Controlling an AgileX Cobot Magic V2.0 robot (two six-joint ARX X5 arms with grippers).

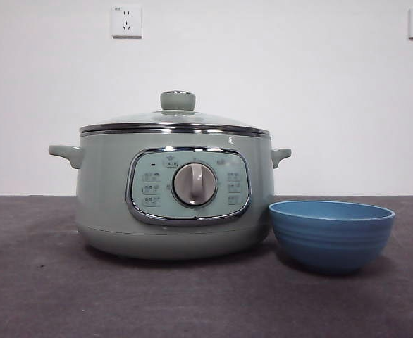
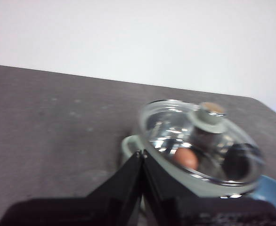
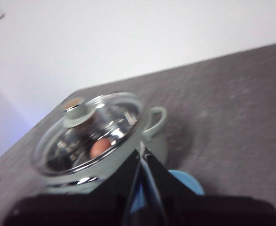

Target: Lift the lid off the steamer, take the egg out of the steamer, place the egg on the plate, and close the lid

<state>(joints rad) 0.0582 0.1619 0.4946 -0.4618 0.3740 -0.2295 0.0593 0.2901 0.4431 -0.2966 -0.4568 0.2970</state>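
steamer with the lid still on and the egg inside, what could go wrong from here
1. The lid is smooth glass with only a small knob to grip; a claw might slip off it.
2. The plate sits right beside the steamer; a descending arm could knock it.
3. The egg is round and may roll in a grasp.

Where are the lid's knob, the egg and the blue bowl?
lid (image 1: 177, 101): front view, on its pale-green knob.
egg (image 2: 185, 159): left wrist view, on its brown shell, seen through the glass.
plate (image 1: 331, 236): front view, on its ribbed outer wall.

Level front, wrists overhead (steamer (image 1: 175, 193) shared)
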